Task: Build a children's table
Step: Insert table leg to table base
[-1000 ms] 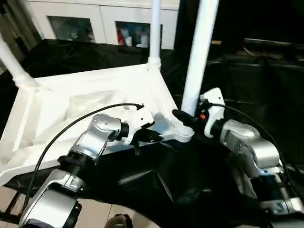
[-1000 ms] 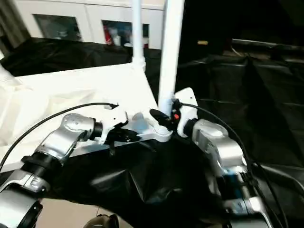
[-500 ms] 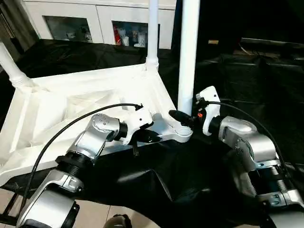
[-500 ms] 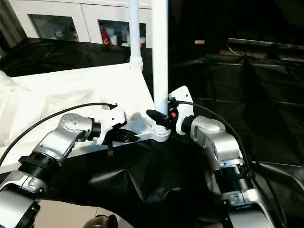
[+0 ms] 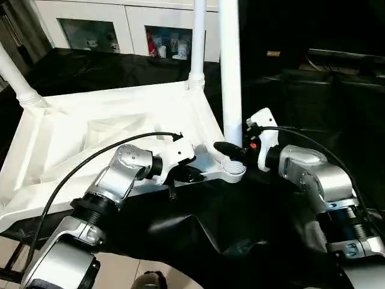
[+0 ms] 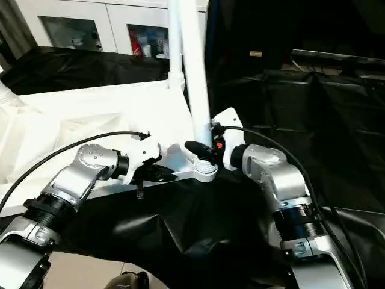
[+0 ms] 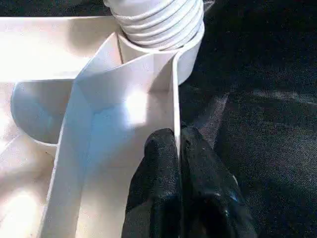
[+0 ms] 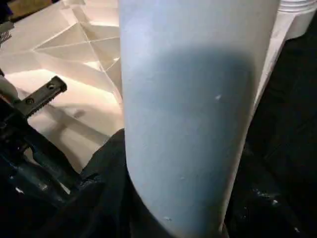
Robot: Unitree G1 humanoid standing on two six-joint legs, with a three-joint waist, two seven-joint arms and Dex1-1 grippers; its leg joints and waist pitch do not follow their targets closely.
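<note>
The white tabletop (image 5: 102, 129) lies upside down, ribbed underside up, on the black-draped work table. Legs stand in its far-left socket (image 5: 17, 81) and far-right socket (image 5: 197, 42). A third leg (image 5: 230, 72) rises from the near-right corner socket (image 5: 231, 170); its threaded end (image 7: 161, 20) sits in the socket. My right gripper (image 5: 233, 150) is shut on this leg low down, the tube (image 8: 193, 124) close before its camera. My left gripper (image 5: 190, 174) is shut on the tabletop's thin rim wall (image 7: 175, 99) just beside that socket, one black finger (image 7: 158, 163) on each side.
A white cabinet (image 5: 120, 27) with glass doors stands behind the work table. Black cloth (image 5: 301, 90) covers the table to the right and bunches in folds (image 5: 198, 229) at the near edge. Pale floor (image 5: 126, 271) shows below.
The leg in my right gripper has swung from leaning right to about upright, its top now slightly left. My left gripper has kept its hold on the rim.
</note>
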